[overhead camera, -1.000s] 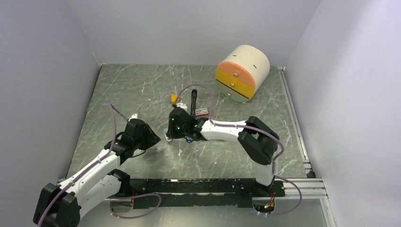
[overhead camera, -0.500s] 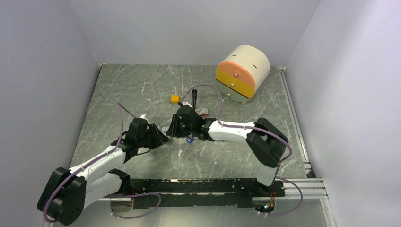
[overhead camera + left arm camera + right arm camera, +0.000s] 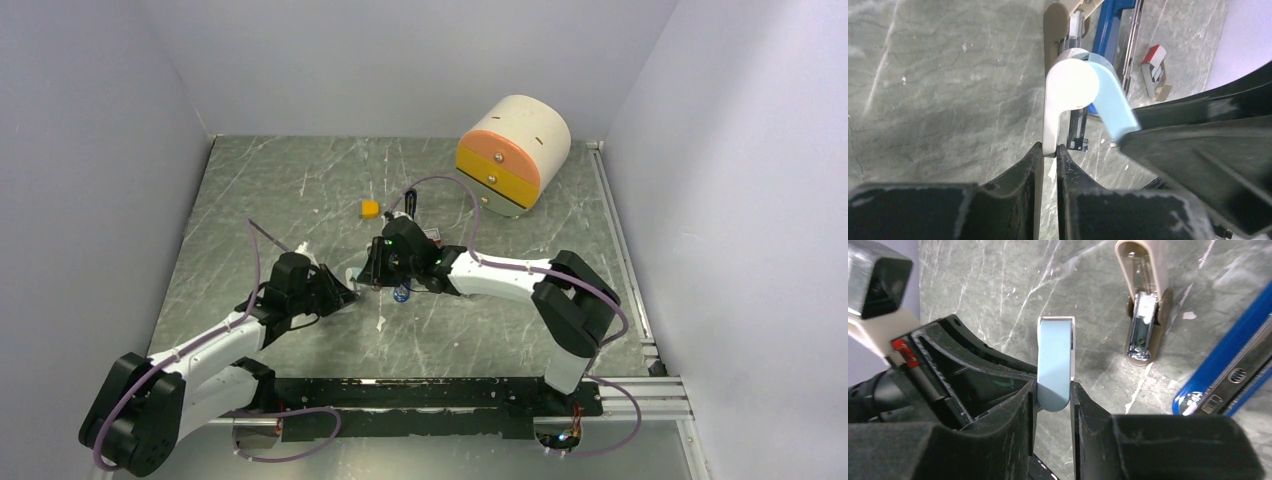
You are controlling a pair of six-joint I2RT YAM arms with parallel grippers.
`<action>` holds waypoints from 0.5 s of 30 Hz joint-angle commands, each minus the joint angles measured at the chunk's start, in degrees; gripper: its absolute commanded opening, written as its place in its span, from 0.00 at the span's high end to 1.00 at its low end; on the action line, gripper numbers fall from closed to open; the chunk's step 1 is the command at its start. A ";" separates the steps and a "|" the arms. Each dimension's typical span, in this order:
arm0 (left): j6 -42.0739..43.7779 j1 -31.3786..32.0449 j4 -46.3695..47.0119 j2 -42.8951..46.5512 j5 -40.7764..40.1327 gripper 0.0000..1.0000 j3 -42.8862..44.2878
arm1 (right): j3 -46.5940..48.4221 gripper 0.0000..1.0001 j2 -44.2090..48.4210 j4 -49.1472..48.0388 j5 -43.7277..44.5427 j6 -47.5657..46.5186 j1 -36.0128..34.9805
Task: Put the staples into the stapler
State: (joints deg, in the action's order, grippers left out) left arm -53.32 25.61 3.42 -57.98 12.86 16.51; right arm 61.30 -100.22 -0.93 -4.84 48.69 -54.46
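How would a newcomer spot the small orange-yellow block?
Find the cream drum-shaped drawer unit at the far right of the grey marbled table. Left of it lies the small orange-yellow block. The small box nearby is red and white instead.

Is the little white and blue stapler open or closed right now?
Open. The stapler splays at its hinge: white half in the left gripper, blue half in the right gripper.

You had open worktop (image 3: 290, 190) along the left edge and in the far left corner. At the centre, your left end effector (image 3: 1049, 150) and right end effector (image 3: 1054, 395) sat nose to nose, both clamped on the white-and-blue stapler (image 3: 1054, 360), barring the way across. Just beyond them lay a beige stapler (image 3: 1145, 300), a blue stapler (image 3: 1228, 370) and an orange block (image 3: 371, 209). A drawer drum (image 3: 512, 152) filled the far right corner.
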 commanded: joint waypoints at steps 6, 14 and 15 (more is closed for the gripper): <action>6.09 0.23 0.76 -1.62 4.84 0.90 -0.11 | 0.28 0.82 4.74 0.35 0.80 -2.16 3.89; 11.07 0.30 3.78 -2.86 13.26 0.89 2.14 | 2.95 0.72 3.95 0.19 0.87 -10.15 6.54; 11.66 0.30 3.98 -3.12 14.15 0.89 2.79 | 3.32 0.72 3.78 -0.01 0.28 -10.85 7.14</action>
State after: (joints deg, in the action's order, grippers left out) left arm -46.74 25.56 6.31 -59.92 17.96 16.47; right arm 61.84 -97.54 1.72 -6.24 43.86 -50.57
